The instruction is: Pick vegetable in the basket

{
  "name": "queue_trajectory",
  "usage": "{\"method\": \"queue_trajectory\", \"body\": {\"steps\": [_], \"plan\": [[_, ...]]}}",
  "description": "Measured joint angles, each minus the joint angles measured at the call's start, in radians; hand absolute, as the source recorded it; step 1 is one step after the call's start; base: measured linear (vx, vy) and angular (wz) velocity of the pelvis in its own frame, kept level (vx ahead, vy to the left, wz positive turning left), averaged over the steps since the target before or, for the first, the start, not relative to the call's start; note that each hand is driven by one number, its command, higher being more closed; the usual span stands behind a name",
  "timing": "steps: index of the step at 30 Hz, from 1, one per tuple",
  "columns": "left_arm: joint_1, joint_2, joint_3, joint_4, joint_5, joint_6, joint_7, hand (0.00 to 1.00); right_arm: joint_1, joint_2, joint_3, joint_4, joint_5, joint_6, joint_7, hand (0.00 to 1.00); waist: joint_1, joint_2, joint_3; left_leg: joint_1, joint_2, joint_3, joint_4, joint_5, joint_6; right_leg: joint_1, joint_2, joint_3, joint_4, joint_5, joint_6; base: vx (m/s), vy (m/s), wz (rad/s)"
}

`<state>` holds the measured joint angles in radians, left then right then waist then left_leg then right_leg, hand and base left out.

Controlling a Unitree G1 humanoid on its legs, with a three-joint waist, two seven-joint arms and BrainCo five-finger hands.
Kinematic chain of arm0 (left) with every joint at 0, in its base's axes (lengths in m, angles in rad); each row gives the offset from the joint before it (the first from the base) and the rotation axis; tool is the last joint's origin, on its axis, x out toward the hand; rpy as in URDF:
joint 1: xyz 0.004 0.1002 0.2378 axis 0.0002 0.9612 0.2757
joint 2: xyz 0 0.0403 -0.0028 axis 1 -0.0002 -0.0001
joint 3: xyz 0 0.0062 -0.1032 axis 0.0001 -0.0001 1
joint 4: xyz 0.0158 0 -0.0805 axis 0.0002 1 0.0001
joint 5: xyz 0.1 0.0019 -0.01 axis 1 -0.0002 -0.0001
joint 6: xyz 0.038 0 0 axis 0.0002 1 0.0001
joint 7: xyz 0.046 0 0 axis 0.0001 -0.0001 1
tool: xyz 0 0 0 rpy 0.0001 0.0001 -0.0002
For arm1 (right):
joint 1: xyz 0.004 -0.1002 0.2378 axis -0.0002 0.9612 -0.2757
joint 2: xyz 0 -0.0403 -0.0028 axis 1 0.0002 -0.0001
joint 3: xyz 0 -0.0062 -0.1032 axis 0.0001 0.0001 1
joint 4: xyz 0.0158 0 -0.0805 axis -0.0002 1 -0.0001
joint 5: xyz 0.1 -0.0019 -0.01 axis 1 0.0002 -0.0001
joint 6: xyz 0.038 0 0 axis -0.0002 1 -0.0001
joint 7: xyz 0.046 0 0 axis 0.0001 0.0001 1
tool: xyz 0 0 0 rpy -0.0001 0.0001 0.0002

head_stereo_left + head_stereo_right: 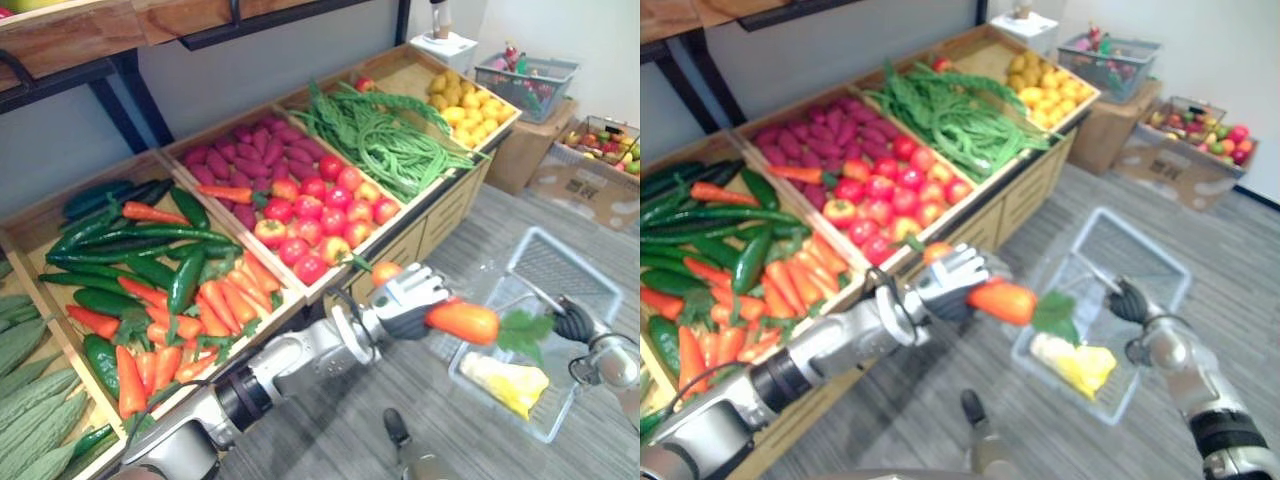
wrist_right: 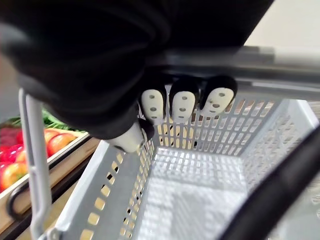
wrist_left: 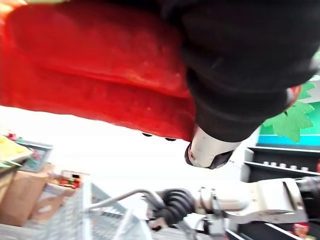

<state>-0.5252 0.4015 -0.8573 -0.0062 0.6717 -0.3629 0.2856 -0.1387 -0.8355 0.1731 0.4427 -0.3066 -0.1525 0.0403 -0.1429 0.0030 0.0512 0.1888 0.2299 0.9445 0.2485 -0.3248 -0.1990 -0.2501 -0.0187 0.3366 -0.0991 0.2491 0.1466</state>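
Our left hand [image 1: 405, 300] clamps its curled fingers round the carrot [image 1: 462, 322], long axis 9-to-3 with the leafy end toward 3 o'clock, just at the 9 o'clock rim of the grey basket [image 1: 560, 262], whose handle [image 2: 280, 54] our right hand [image 1: 574, 322] grips.

1. Dark green cucumbers [image 1: 130, 245] are lying in the left compartment of the wooden stand [image 1: 440, 215].
2. Purple sweet potatoes [image 1: 250, 150] and red tomatoes [image 1: 320, 215] are sharing the middle compartment, with the tomatoes nearer the front.
3. Green beans [image 1: 390, 140] are sprawling beside yellow fruit [image 1: 465, 105].
4. A cardboard box [image 1: 575, 180] is holding mixed fruit [image 1: 605, 140] on the floor [image 1: 480, 250].
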Motion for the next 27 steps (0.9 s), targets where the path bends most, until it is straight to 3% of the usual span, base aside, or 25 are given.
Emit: {"method": "queue_trajectory", "body": {"steps": [7, 9, 16, 27], "plan": [[-0.001, -0.041, -0.080, 0.003, -0.014, -0.007, -0.033, 1.00, -0.130, -0.101, 0.175, -0.081, 0.001, -0.034, 0.055, 1.00, -0.026, 0.018, -0.008, 0.008, -0.002, 0.064, 0.000, -0.001, -0.006, -0.029, 0.017, 0.032, 0.013, 0.000, -0.002, 0.02, -0.039, -0.18], [-0.001, -0.062, -0.086, 0.013, -0.039, -0.008, -0.051, 1.00, -0.206, -0.137, 0.236, -0.079, 0.002, -0.032, 0.078, 1.00, -0.043, 0.032, -0.007, 0.018, 0.000, 0.085, 0.000, -0.001, -0.006, -0.030, 0.023, 0.032, 0.020, 0.000, -0.002, 0.02, -0.029, -0.12], [0.000, -0.129, -0.115, 0.015, -0.040, -0.010, -0.076, 1.00, -0.325, -0.235, 0.325, -0.158, 0.036, -0.030, 0.122, 1.00, -0.057, 0.062, -0.014, 0.023, -0.001, 0.121, -0.001, 0.005, -0.014, -0.053, 0.039, 0.052, 0.037, -0.005, -0.006, -0.01, -0.048, -0.13], [0.001, -0.227, -0.128, 0.080, -0.040, -0.009, -0.114, 1.00, -0.421, -0.281, 0.484, -0.312, 0.114, -0.031, 0.227, 1.00, -0.080, 0.063, -0.015, 0.032, 0.006, 0.160, -0.007, 0.027, -0.029, -0.082, 0.061, 0.038, 0.064, -0.019, -0.017, -0.02, -0.065, -0.09]]}}
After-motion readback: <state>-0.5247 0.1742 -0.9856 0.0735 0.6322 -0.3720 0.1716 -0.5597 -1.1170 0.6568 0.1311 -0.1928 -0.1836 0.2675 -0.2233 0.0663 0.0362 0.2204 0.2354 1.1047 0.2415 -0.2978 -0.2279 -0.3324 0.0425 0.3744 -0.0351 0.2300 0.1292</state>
